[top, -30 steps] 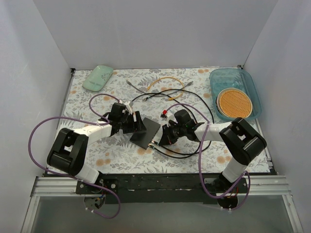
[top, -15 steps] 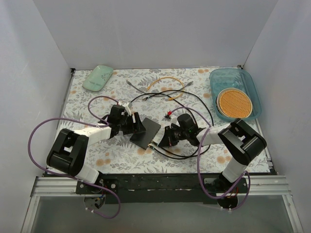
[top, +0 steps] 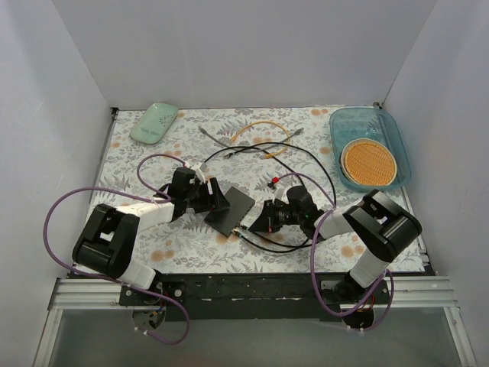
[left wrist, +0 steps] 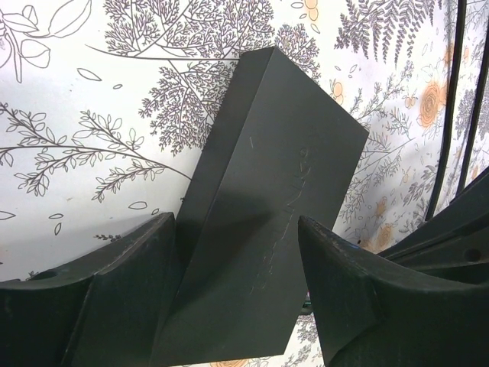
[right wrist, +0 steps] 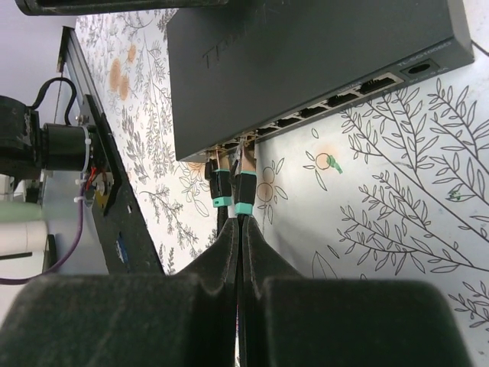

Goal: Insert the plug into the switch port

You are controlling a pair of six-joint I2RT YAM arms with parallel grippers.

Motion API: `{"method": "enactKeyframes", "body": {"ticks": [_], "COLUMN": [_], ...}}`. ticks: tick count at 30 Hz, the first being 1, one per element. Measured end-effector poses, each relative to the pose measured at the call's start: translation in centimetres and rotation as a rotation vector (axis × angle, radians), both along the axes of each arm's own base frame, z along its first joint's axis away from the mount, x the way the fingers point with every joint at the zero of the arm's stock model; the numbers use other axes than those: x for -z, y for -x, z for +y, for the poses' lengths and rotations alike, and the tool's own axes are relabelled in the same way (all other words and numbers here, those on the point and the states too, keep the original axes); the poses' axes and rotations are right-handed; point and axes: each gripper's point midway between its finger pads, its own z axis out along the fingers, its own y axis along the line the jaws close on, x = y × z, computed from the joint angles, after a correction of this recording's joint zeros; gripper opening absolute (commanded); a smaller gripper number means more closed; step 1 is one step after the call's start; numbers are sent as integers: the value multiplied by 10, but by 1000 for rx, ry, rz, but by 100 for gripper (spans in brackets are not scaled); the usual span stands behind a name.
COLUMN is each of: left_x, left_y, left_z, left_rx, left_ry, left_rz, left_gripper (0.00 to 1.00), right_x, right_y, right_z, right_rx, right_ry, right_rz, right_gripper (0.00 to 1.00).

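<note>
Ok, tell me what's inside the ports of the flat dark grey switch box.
Two teal-collared plugs sit at the end ports of the switch; the others look empty. Insertion depth is hidden.

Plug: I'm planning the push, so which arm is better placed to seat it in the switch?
Right, likely: the right pincer is shut on the plug, lined up at the switch ports; the left pincer is open, one finger over the switch.

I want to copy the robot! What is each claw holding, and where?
Right claw pinches the plug just behind its teal collar. Left claw holds nothing; it's part open, one finger over the switch's top.
</note>
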Motion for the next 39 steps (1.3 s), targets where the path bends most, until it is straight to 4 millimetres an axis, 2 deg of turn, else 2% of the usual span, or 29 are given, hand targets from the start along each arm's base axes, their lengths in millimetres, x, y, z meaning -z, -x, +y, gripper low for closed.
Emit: {"method": "enactKeyframes", "body": {"ticks": [19, 20, 21, 23, 24, 27, 35, 39], "left_x": [0, 0, 0, 0, 0, 0, 0, 0], "left_y": [0, 0, 0, 1, 1, 2, 3, 3], "left_z": [0, 0, 0, 0, 0, 0, -1, -1], "left_rx": [-8, -8, -8, -8, -8, -6, -3, -4], "left_ry": [5, 5, 5, 4, 4, 2, 1, 3], "left_rz": [5, 5, 6, 8, 9, 14, 21, 21], "left_gripper": [64, 64, 64, 65, 65, 65, 67, 68], "right_x": [-4, -2, 1, 5, 7, 11, -3, -2], "right_y": [-5, -4, -3, -3, -4, -7, -20, -14], "right_z": [-3, -3, -4, -5, -6, -13, -35, -35], "right_rx": [35, 29, 24, 18, 15, 19, 64, 29], "right_ry": [-10, -3, 7, 30, 44, 95, 230, 307], "right_rz": [-35, -34, -33, -38, -47, -78, -249, -331], "right_gripper": [1, 4, 17, 32, 43, 53, 56, 56]}}
